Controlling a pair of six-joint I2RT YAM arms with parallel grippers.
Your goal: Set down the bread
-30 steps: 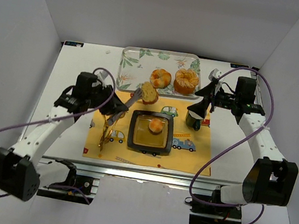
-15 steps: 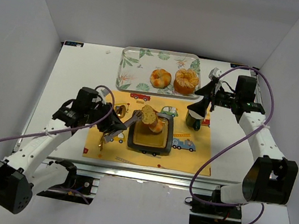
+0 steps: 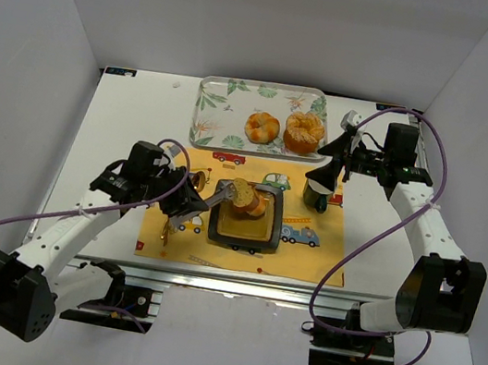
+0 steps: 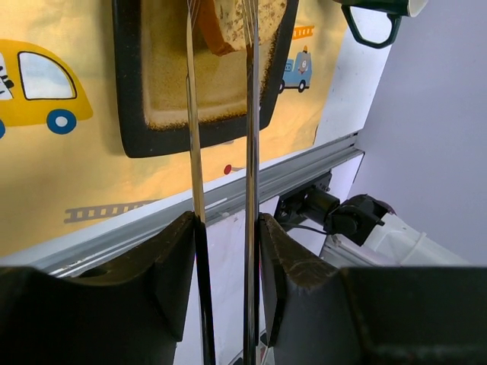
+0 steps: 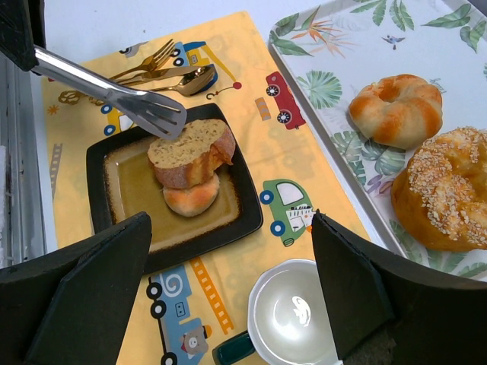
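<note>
In the overhead view, the left gripper [image 3: 183,199] is clamped on the handle end of a pair of metal tongs [image 3: 213,196], which reach to the right over the left rim of a dark square plate [image 3: 241,231]. The bread slice [image 3: 242,192] lies at the tongs' tips on the far part of the plate, leaning on a small round bun [image 3: 257,208]. The plate sits on a yellow placemat [image 3: 306,259] printed with cars. Gold cutlery [image 3: 168,224] lies on the mat left of the plate. The right gripper [image 3: 330,172] hangs above a mug [image 3: 317,195] at the mat's right edge. A leaf-patterned tray [image 3: 214,107] beyond the mat carries a glazed roll [image 3: 262,127] and a seeded roll [image 3: 303,132].

From the left wrist, both fingers [image 4: 163,266] press the tongs' two arms, which run almost parallel and close together up to the slice at the frame's top edge.

From the right wrist, the fingers [image 5: 84,289] stand wide apart with nothing between them. The tongs' tip touches the top of the slice, and the slice rests on the bun; we cannot tell whether the tongs pinch it.
</note>
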